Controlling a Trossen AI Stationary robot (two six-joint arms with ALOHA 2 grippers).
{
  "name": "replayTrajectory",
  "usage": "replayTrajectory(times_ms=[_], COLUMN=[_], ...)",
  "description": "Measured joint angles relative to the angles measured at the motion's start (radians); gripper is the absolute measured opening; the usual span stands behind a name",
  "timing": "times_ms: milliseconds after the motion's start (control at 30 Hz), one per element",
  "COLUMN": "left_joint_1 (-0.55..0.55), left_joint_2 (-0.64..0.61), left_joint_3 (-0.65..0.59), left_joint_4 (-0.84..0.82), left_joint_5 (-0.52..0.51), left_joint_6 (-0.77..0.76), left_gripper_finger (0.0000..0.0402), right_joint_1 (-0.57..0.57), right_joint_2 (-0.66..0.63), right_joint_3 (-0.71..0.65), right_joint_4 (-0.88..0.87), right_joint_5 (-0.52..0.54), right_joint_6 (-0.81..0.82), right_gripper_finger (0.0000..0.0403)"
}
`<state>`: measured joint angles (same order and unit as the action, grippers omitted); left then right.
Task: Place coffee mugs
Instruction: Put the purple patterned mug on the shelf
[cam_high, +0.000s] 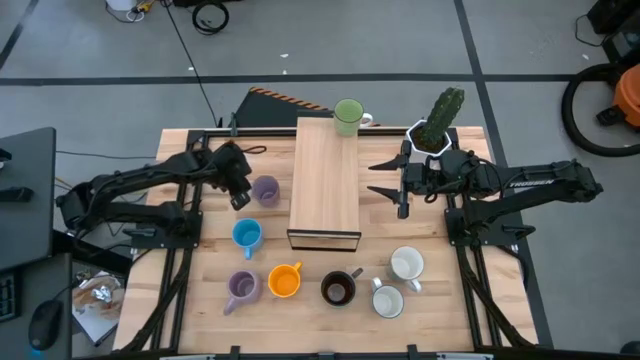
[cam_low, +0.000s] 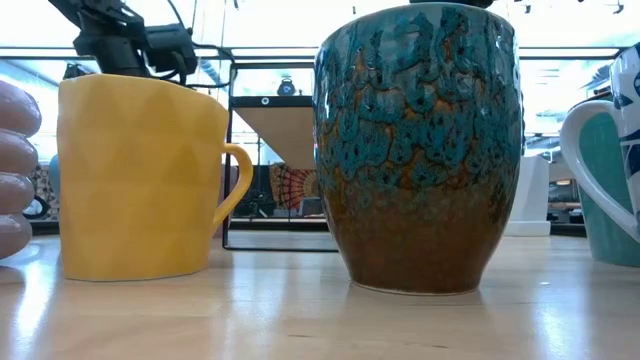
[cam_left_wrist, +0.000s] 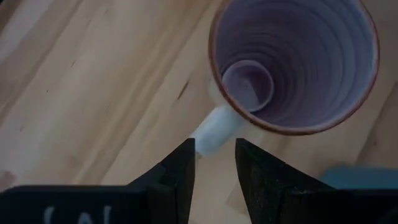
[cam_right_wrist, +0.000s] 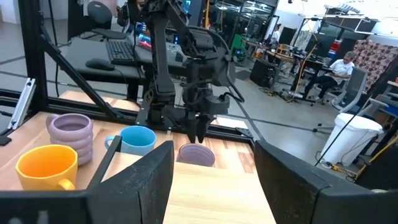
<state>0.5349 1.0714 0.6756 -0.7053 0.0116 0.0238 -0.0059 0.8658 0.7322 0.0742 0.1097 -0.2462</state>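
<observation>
one mug (cam_high: 348, 117) on the box's (cam_high: 324, 180) far end, seven mugs on the table (cam_high: 180, 143).

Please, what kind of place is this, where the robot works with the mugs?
Most likely a robotics lab or workshop in an open office. Behind the wooden table stand desks with a keyboard, a person sits on an office chair, and cables lie on the grey floor.
</observation>
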Motion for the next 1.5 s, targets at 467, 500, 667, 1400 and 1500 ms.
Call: replayTrajectory(times_ms=[467,500,667,1400,1500], left_joint_1=[-0.012,-0.012,-0.012,-0.012,-0.014], left_joint_2=[0.048,0.048,0.048,0.048,0.048], left_joint_3=[0.001,0.001,0.001,0.001,0.001], left_joint_4=[0.026,0.025,0.033,0.027,0.027], left_joint_5=[-0.037,-0.049,-0.091,0.127,0.124], left_joint_6=[0.483,0.486,0.488,0.485,0.440], left_gripper_finger=[0.0120,0.0120,0.0120,0.0121,0.0121], right_joint_1=[0.000,0.000,0.000,0.000,0.000], right_joint_2=[0.000,0.000,0.000,0.000,0.000], right_joint_3=[0.000,0.000,0.000,0.000,0.000], right_joint_4=[-0.001,-0.001,-0.001,-0.001,-0.001], right_joint_5=[-0.001,-0.003,-0.008,-0.010,-0.010], right_joint_6=[0.005,0.006,0.007,0.018,0.018], right_gripper_finger=[0.0228,0.0228,0.0228,0.0226,0.0221])
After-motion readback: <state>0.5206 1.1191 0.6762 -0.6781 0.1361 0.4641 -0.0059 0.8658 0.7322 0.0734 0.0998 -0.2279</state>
